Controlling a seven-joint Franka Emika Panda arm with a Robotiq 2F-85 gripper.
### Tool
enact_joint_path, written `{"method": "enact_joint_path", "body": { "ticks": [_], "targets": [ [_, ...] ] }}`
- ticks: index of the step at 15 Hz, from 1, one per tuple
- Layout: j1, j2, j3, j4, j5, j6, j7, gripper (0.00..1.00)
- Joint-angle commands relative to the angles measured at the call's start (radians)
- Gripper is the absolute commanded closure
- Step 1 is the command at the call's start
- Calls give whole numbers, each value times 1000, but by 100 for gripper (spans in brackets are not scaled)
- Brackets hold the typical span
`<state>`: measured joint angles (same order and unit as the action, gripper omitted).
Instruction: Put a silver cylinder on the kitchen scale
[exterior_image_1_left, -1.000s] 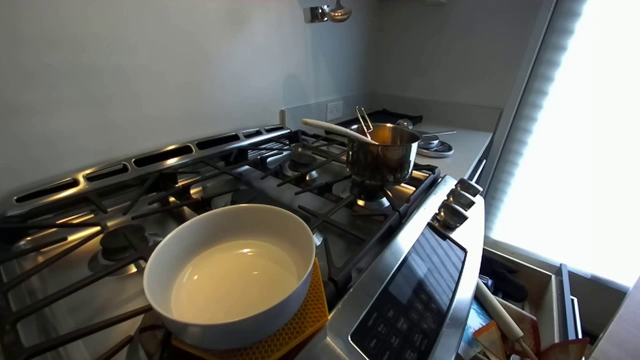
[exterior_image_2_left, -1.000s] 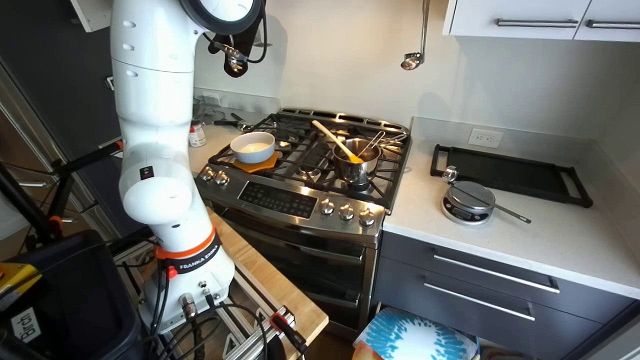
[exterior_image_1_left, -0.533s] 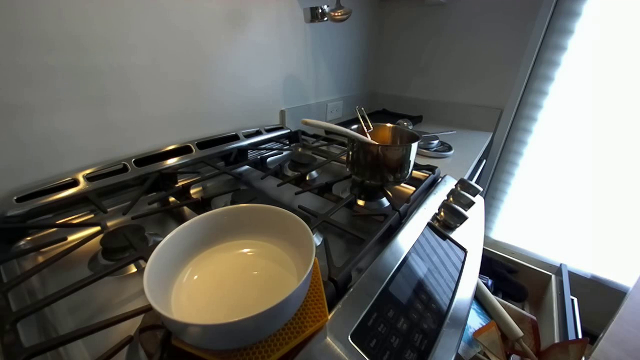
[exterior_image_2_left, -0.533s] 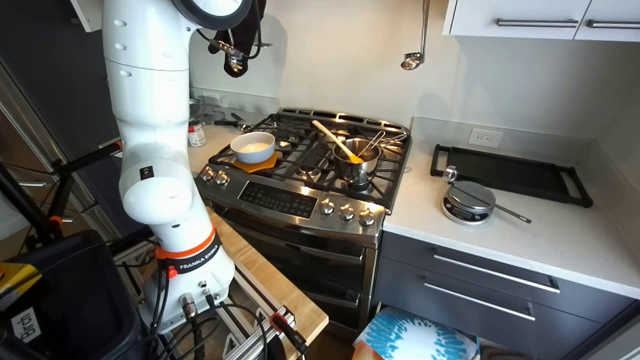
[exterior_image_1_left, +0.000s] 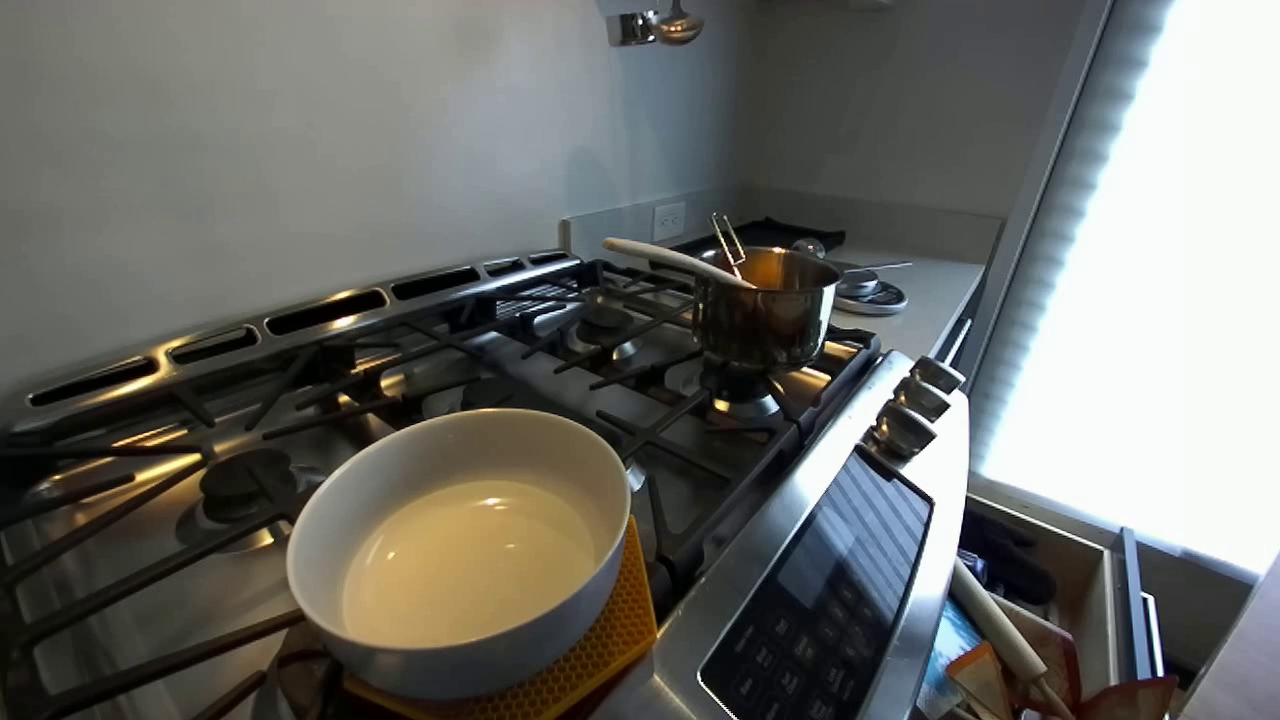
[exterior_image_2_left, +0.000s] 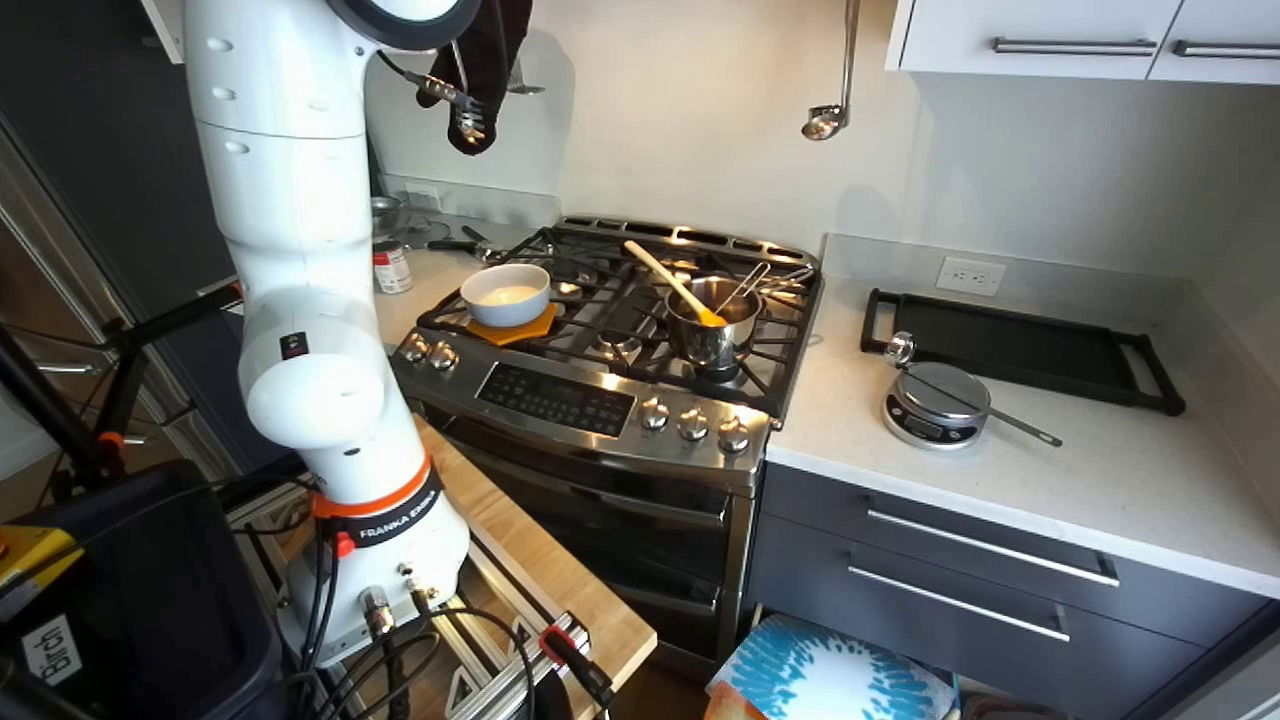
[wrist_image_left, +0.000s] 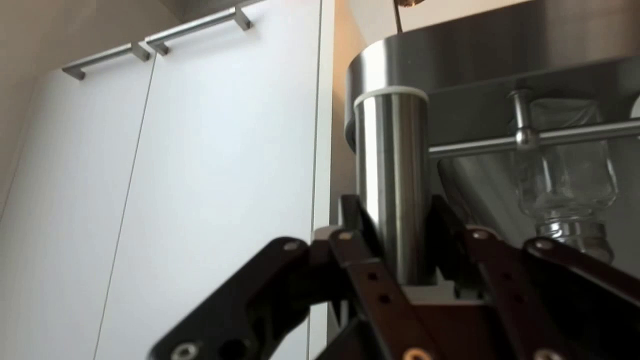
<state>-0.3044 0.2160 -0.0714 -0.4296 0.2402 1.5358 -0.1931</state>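
Observation:
The silver cylinder is in the wrist view, between the two dark fingers of my gripper. The fingers press on its sides near one end, and the rest sticks out past the fingertips. The wrist picture appears upside down. The gripper and cylinder are outside both exterior views; the white arm rises out of the top of an exterior view. The round kitchen scale stands on the counter and also shows in an exterior view. A ladle lies across its top plate.
A black tray lies behind the scale. A pot with utensils and a white bowl stand on the stove. Near the gripper are white cabinet doors, a steel shelf with a rail, and a glass jar.
The upper part of the arm has shifted left and slightly up in an exterior view. The stove, scale and other objects have not moved.

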Motion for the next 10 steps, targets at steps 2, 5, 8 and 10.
{"method": "enact_joint_path", "body": {
  "ticks": [2, 5, 8, 10],
  "targets": [
    [34, -43, -1, 0, -45, -85, 89, 89],
    [46, -40, 5, 0, -33, -96, 88, 89],
    [51, -30, 12, -2, -12, -142, 107, 89],
    [52, -25, 21, -3, 6, -166, 115, 89]
  ]
}}
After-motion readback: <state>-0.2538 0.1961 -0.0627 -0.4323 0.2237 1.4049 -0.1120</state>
